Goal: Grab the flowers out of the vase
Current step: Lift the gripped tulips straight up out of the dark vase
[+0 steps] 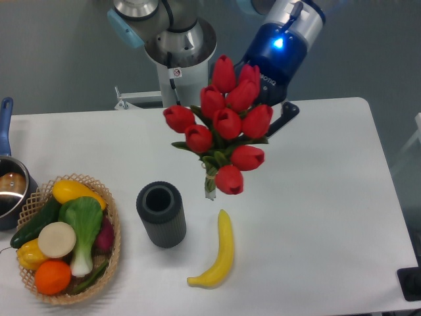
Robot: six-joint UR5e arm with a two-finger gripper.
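From the one fixed camera you can see that the main part of your job looks done: the flowers (223,125) are out of the vase (161,214) and hang in the air, up and to the right of it, with the short bound stems pointing down at bare desk (316,197) between the vase and the banana (217,253). Nothing of the bunch touches the vase; its mouth stands open and dark, and it sits upright on the desk just right of the basket (112,217) of vegetables. The end effector (266,122) sits behind the tulip heads, so you see only one dark finger (284,118) poking out at the right of the bunch; the other is hidden by the buds. You cannot see the contact itself, but since the bunch hangs free with nothing else under it, you can judge that the fingers are closed on the flowers, somewhere on the far side among the heads or upper stems. The bunch tilts, heads toward the arm and stems toward you. What is left, as far as this view tells, is little: the lift is made and the stems are clear of the rim, so you need only keep the hold secure. At the far left a pot (10,187) with a blue handle stands at the desk edge, well apart from all this.
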